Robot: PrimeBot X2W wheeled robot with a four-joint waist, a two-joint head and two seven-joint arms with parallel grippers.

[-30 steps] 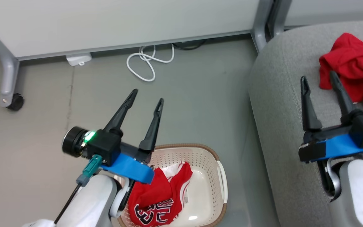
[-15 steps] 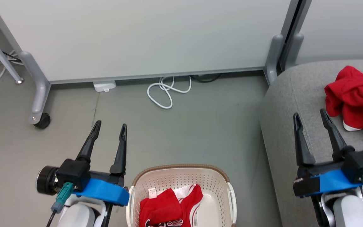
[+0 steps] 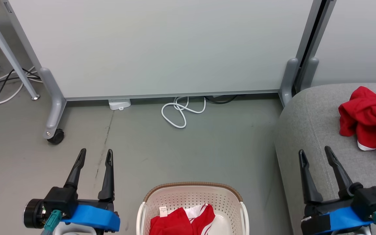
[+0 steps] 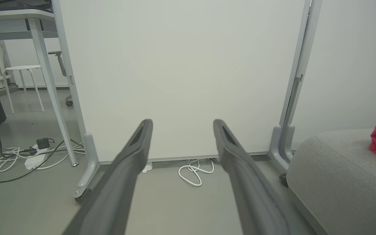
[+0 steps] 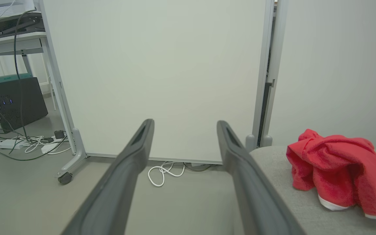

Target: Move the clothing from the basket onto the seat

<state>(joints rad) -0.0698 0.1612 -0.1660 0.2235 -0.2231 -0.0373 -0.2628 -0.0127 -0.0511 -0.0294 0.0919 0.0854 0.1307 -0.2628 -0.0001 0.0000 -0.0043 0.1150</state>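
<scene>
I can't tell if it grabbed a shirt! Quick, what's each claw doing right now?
Left gripper: open, holding nothing.
Right gripper: open, holding nothing.

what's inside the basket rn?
One bunched red garment with white trim and a tag lies in the basket. Whatever is under it is covered; the basket's near part is out of frame.

At six o'clock in the head view we see the basket [image 3: 191, 199], of cream perforated plastic with a brown woven-look rim. The red garment [image 3: 171, 225] inside looks like soft cloth. At three o'clock the seat [image 3: 305, 137] is matt grey fabric, a little rough. The floor [image 3: 224, 147] appears smooth and dull.
</scene>
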